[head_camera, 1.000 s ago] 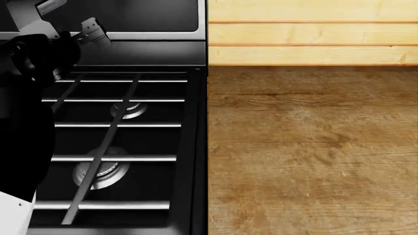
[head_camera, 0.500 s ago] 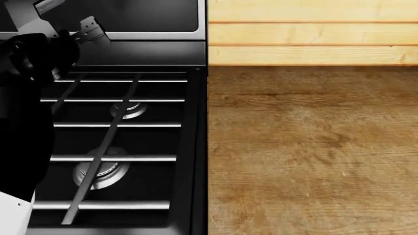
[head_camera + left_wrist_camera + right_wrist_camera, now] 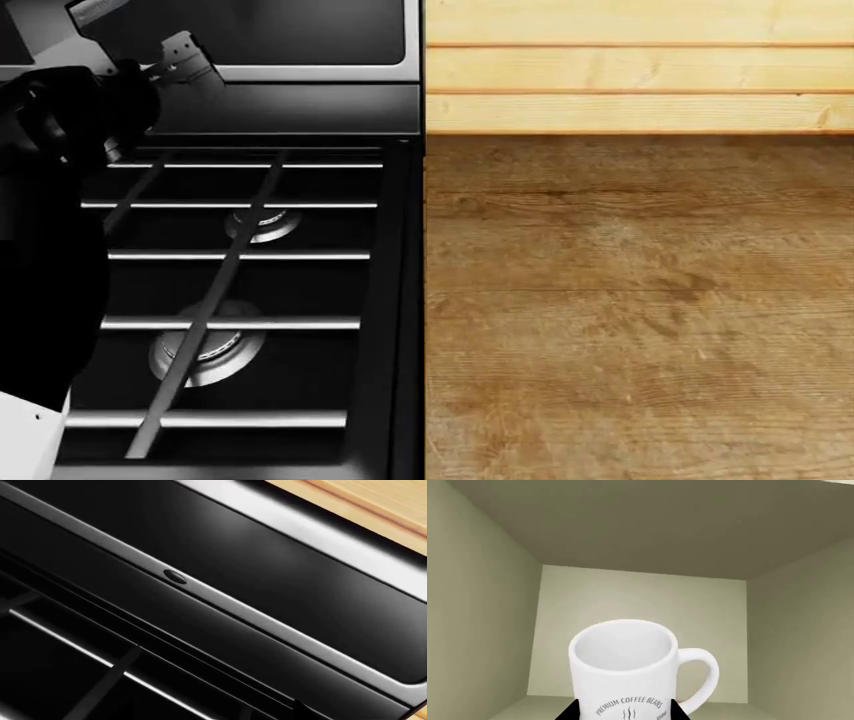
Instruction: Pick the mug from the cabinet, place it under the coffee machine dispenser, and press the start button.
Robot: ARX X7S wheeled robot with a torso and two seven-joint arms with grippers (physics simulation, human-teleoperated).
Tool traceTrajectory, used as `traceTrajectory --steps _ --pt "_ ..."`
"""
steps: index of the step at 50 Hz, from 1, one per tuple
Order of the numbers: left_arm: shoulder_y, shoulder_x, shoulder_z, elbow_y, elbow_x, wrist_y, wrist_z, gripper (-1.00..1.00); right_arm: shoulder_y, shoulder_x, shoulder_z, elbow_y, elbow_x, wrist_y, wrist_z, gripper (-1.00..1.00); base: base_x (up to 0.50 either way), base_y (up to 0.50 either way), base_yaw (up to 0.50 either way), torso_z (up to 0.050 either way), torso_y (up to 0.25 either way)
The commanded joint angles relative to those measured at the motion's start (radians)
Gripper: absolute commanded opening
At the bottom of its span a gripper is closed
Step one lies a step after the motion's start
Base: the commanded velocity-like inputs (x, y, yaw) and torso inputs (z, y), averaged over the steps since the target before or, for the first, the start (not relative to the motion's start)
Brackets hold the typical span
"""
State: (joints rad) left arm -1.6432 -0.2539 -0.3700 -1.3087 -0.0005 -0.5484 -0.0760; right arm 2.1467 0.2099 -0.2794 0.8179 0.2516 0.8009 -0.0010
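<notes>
Head view: a wooden countertop (image 3: 638, 310) fills the right half of the frame, brown, heavily grained, matte. Behind it, upper right, a wall of pale horizontal wooden planks (image 3: 638, 65) with thin orange seams. Left half: a black glossy stove (image 3: 320, 120) with straight bright metal grate bars (image 3: 240, 256) running across and two diagonal bars crossing them; two round metallic burners (image 3: 203, 352) sit beneath the bars, one above the other in the frame. A silver strip borders the stove's dark back panel; in the left wrist view that panel (image 3: 220, 570) reads as smooth, reflective black with a small oval stud (image 3: 175, 577) on the grey band. The left arm (image 3: 54, 250), black and rounded, occupies the left edge of the head view; its left gripper (image 3: 184, 57), grey and angular, sits upper left over the stove's back panel; cannot tell whether its jaws are parted or closed. Right wrist view: inside the cabinet (image 3: 487, 605), flat olive-beige walls, ceiling and back, boxy. The mug (image 3: 627, 670) stands upright at lower centre of that frame, white, cylindrical, smooth, loop handle toward frame right, printed "PREMIUM COFFEE BEANS". Two dark tips of the right gripper (image 3: 621, 713) flank the mug's base at the bottom edge; cannot tell whether they grasp it or merely straddle it.
</notes>
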Motion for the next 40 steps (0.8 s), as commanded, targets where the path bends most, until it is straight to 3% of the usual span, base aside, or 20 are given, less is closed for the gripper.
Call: traceTrajectory --steps 1,11,40 --pt "0.0 0.001 0.001 0.0 0.0 0.002 -0.001 1.0 -0.004 0.009 0.009 -0.051 -0.003 0.012 -0.004 -1.0 0.0 0.0 0.0 0.0 0.0" --pt "0.001 0.001 0.001 0.0 0.0 0.003 -0.002 1.0 -0.009 0.009 0.006 -0.051 -0.007 -0.001 0.002 -1.0 -0.03 0.0 0.0 0.0 0.0" --pt "0.003 0.001 -0.001 0.0 0.0 0.003 0.0 1.0 -0.037 0.022 0.029 -0.12 0.017 0.034 0.021 -1.0 -0.48 0.0 0.0 0.0 0.0"
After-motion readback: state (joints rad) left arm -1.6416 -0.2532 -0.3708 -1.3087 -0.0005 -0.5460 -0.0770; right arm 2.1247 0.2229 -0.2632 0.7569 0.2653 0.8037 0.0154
